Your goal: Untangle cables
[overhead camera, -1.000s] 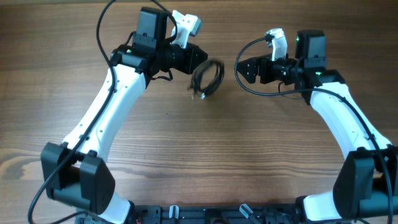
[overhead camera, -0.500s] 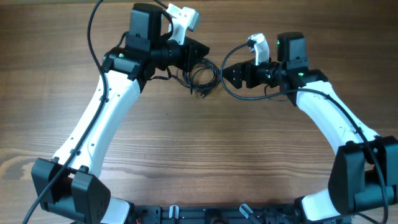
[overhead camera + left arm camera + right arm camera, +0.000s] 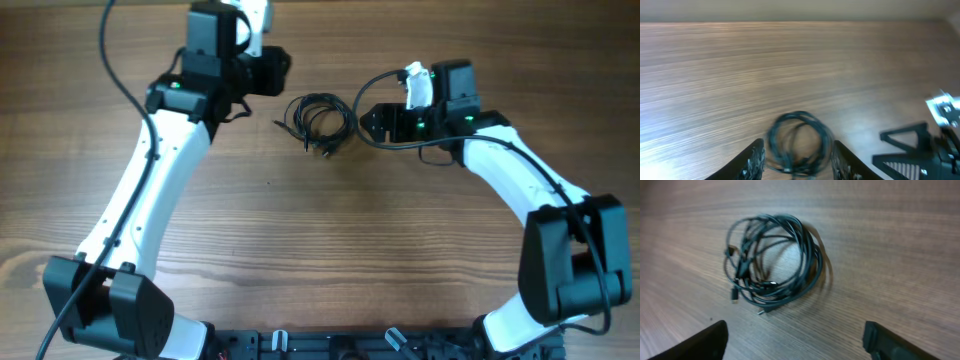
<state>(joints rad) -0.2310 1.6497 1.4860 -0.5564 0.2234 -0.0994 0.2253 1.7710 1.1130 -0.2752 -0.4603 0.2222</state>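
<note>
The thin black cables (image 3: 320,120), all wound up in one messy round bundle, are lying flat on the brown wooden table (image 3: 300,240), between the two arms. I am moving both arms.

On the left, the black left gripper (image 3: 275,70) is hanging near the bundle, a bit behind it, and is not touching it. Its jaws are standing apart and holding nothing.

In the middle, the loops are lying on top of each other. A few small plug ends are poking out at the edges.

On the right, the black right gripper (image 3: 368,122) is pointing at the bundle from just beside it. Its jaws are gaping wide and are holding nothing too.

I am thinking about what could go wrong. If the jaws are closing on many loops at once, pulling could make the knot tighter. A plug end could catch in a loop. The bundle could also slide away on the smooth wood, because nothing is holding it down.
</note>
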